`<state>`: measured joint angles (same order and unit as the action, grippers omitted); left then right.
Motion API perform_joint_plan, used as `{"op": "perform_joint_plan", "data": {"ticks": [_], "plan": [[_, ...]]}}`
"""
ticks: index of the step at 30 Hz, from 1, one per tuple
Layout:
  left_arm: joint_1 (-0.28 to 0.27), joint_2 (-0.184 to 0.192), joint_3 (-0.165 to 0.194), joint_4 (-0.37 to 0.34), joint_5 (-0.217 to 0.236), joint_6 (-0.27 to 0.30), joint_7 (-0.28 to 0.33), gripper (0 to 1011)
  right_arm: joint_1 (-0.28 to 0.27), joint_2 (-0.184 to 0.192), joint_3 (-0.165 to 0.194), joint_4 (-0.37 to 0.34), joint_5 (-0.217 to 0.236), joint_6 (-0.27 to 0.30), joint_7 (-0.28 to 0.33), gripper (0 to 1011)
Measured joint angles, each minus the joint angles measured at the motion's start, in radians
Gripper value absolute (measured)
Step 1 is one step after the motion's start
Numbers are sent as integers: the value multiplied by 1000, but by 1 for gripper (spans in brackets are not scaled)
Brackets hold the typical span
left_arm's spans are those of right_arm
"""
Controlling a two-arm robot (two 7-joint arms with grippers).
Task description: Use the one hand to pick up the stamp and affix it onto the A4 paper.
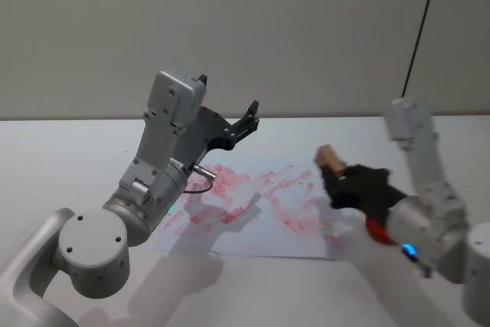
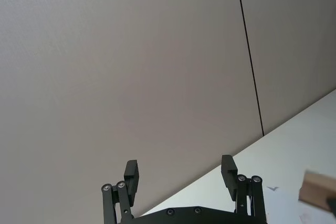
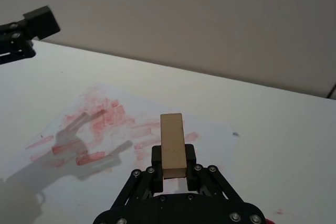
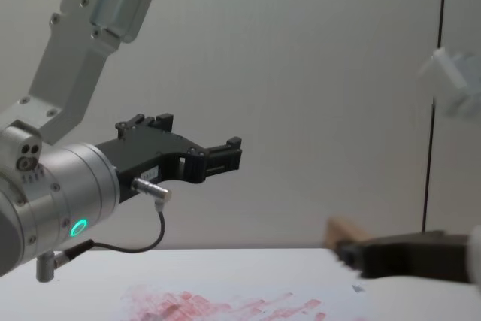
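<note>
The stamp (image 3: 172,140) is a light wooden block, and my right gripper (image 3: 174,161) is shut on its lower end. In the head view the stamp (image 1: 331,158) hangs in my right gripper (image 1: 337,180) above the right part of the A4 paper (image 1: 253,231), a white sheet smeared with red ink marks. The chest view shows the stamp (image 4: 343,228) a little above the paper (image 4: 225,307). My left gripper (image 1: 249,119) is raised over the table's far side, open and holding nothing; its fingers (image 2: 132,173) stand wide apart against the wall.
The white table (image 1: 61,166) runs back to a plain grey wall (image 1: 306,28) with a dark vertical seam (image 1: 423,28). A small grey mark (image 3: 235,134) sits near a far corner of the paper.
</note>
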<state>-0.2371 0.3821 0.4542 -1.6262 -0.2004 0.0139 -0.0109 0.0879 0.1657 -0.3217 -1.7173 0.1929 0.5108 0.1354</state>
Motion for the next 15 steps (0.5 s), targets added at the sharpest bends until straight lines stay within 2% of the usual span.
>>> {"op": "perform_joint_plan", "data": {"ticks": [2,6,15], "plan": [[0,0,0,0,0,0,0,1001,-23,32,27,-39,33,-1,-16,218],[0,0,0,0,0,0,0,1001,-60,77,60,-81,66,4,-33,218],[0,0,0,0,0,0,0,1001,-140,164,114,-129,109,16,-55,218]]}}
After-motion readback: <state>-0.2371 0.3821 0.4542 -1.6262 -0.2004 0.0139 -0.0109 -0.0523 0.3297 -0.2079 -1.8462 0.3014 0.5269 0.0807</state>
